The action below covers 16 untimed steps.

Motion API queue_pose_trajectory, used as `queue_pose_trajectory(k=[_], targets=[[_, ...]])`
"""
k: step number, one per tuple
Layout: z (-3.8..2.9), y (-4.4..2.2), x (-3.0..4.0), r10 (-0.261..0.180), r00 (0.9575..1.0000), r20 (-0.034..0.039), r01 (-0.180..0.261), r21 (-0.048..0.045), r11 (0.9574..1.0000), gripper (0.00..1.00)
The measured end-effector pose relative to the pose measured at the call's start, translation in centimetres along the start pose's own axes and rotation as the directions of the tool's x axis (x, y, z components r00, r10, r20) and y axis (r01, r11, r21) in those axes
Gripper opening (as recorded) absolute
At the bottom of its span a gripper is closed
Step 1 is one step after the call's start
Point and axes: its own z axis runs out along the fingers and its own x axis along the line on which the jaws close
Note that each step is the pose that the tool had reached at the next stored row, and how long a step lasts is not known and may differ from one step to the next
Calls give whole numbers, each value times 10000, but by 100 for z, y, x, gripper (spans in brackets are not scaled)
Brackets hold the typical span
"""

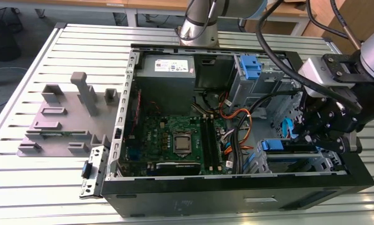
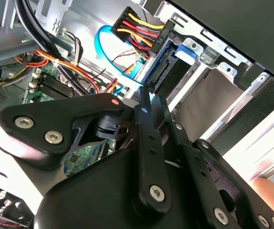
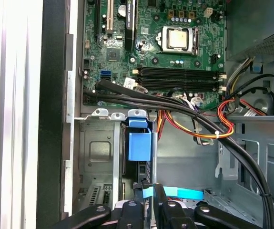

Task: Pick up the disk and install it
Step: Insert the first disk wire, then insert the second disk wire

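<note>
In the exterior view, the pincer (image 1: 309, 136) hangs inside the open computer case (image 1: 237, 187) above the drive cage, where the disk (image 1: 287, 147) sits with its blue carrier. In both wrist views, the fingers (image 2: 144, 102) (image 3: 146, 191) stand close together at the disk's (image 3: 139, 143) rear edge, gripping the blue cable's plug.

Bright, even daylight; glare whitens the table slats (image 3: 13, 95) in the first wrist view.
</note>
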Motion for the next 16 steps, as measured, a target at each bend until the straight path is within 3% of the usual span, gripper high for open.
queue_pose_trajectory(k=[13,16], targets=[[-85,2,-8,0,10000,13,0,0,10000,23],[-136,3,-13,0,10000,10,0,0,10000,23]])
